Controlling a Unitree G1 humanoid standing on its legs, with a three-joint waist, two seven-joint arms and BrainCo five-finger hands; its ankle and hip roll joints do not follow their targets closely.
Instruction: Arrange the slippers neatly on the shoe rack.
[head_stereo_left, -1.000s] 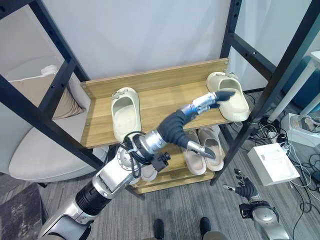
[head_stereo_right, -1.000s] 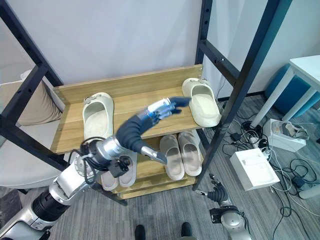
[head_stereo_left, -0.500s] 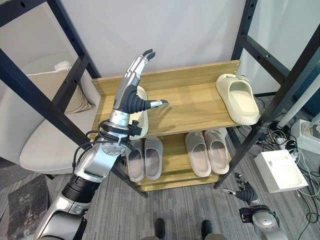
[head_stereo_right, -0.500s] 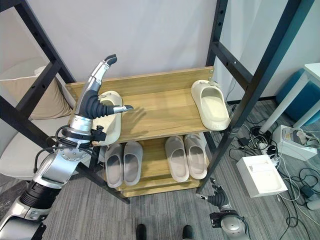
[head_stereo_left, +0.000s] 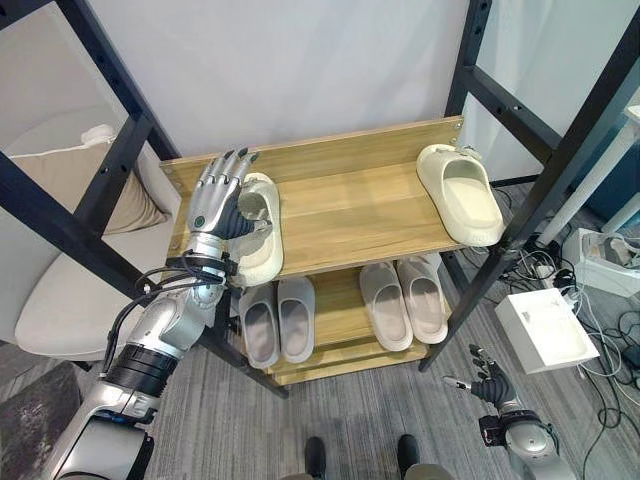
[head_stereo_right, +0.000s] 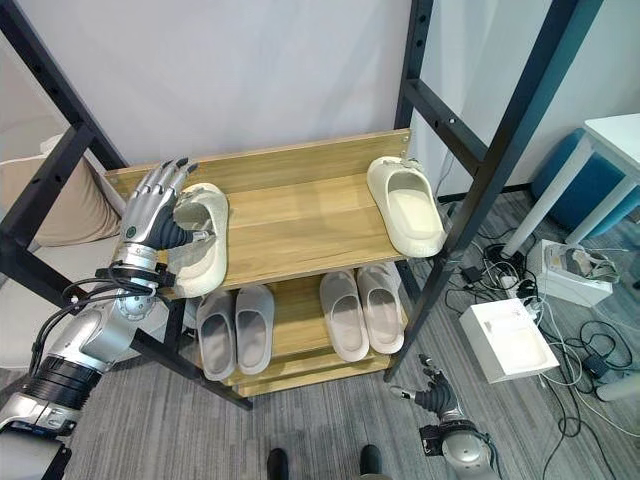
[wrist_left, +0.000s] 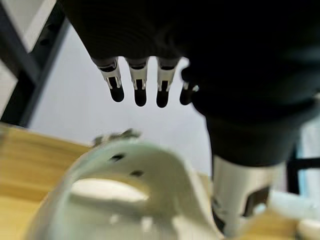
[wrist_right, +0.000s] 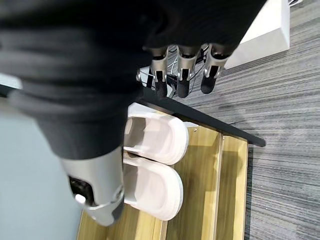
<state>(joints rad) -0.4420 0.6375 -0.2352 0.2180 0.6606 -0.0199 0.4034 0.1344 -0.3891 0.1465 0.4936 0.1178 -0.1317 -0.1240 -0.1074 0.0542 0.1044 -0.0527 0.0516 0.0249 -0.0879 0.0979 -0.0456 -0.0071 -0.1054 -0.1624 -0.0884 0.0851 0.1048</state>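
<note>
A cream slipper (head_stereo_left: 258, 228) is seen at the left end of the wooden top shelf (head_stereo_left: 345, 205) of the shoe rack (head_stereo_right: 265, 365), and a second cream slipper (head_stereo_left: 459, 192) lies at the right end, well apart. The left hand (head_stereo_left: 216, 197) is placed against the left slipper's outer side, fingers straight and spread, the thumb in plain view over its opening. Two grey pairs (head_stereo_left: 340, 308) are lined up on the lower shelf. The right hand (head_stereo_left: 488, 381) is held low over grey carpet (head_stereo_right: 330, 430), fingers relaxed. A white box (head_stereo_left: 546, 326) and cables are seen to the right, a cushioned chair (head_stereo_left: 70, 260) to the left.
</note>
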